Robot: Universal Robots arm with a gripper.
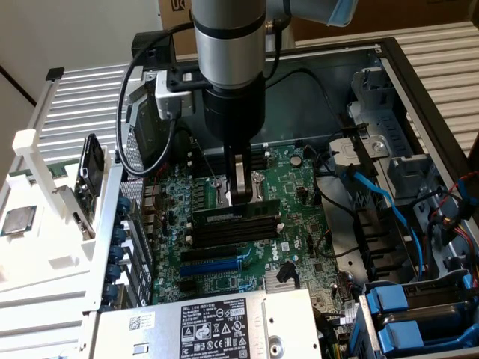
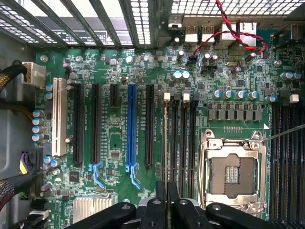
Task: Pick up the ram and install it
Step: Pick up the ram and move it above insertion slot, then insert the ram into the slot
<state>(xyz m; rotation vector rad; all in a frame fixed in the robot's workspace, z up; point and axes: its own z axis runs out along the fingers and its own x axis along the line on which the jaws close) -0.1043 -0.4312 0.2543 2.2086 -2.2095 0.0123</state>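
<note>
The ram (image 1: 224, 212) is a long dark-green stick held level just above the black memory slots (image 1: 232, 233) of the motherboard (image 1: 299, 217) inside the open computer case. My gripper (image 1: 241, 196) comes straight down on its middle and is shut on its top edge. In the wrist view the ram (image 2: 165, 143) shows edge-on as a thin line over the slot furthest from the empty processor socket (image 2: 232, 174). It runs from the white end clip to my gripper (image 2: 167, 192). I cannot tell whether it is seated in the slot or just above it.
A blue expansion slot (image 2: 132, 129) and black slots (image 2: 78, 124) lie beside the memory slots. Blue cables (image 1: 389, 202) and drive bays (image 1: 404, 314) stand at the exterior view's right, and a power supply (image 1: 217, 325) at the front. A processor chip (image 1: 16, 221) rests on a white tray outside the case.
</note>
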